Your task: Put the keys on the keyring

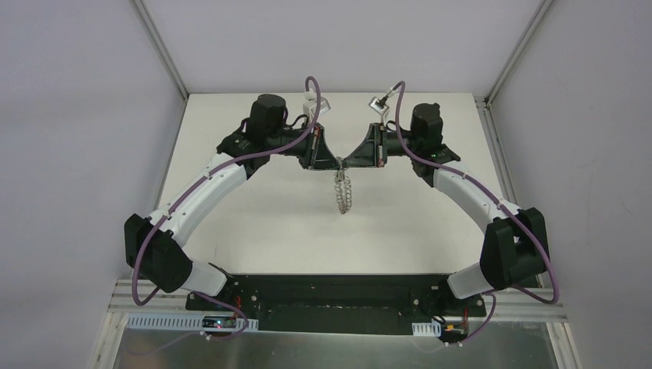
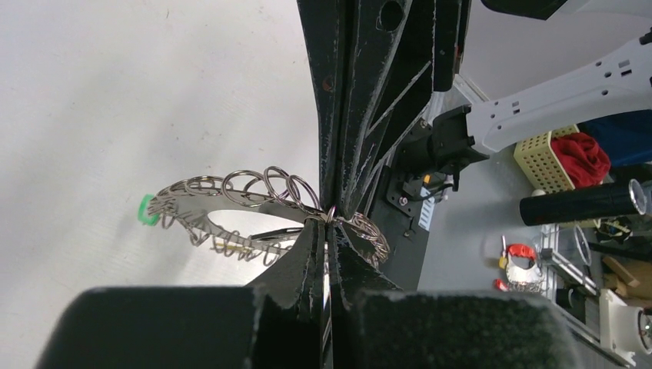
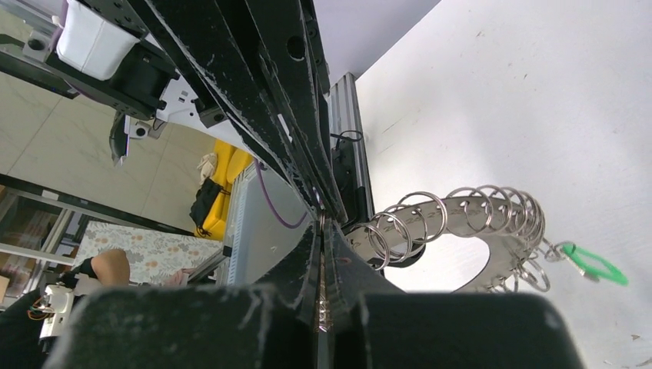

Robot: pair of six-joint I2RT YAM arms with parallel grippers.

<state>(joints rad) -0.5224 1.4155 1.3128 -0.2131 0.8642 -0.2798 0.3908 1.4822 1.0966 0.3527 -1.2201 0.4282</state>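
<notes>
While both jaw pairs stand together, tips meeting | left gripper [image 2: 326, 227], right gripper [image 3: 321, 224]: each clamped on the single keyring [image 1: 343, 192] | keyring hangs slack above table [image 1: 254, 223] | keys visible: one green key [image 3: 592, 264] at its far end | opposing gripper half-blocks each wrist view

I'm seeing the keyring [image 3: 461, 211] gleaming as polished grey metal, its small wire rings [image 3: 513, 211] catching bright, mirror-like glints. The green key [image 3: 592, 264] is showing a glossy plastic head, looking slightly translucent. The left gripper [image 2: 328, 224] and right gripper [image 3: 321, 223] are looking like matt black plastic, their edges scuffed and flecked with pale scratches. The table [image 1: 254, 223] is reading as a white, matt, faintly grainy surface. The arm shells [image 1: 219, 181] are appearing as smooth white plastic, the cables [image 1: 135, 265] are shining in purple sheathing, and the frame rails [image 1: 159, 46] are looking like brushed aluminium
</notes>
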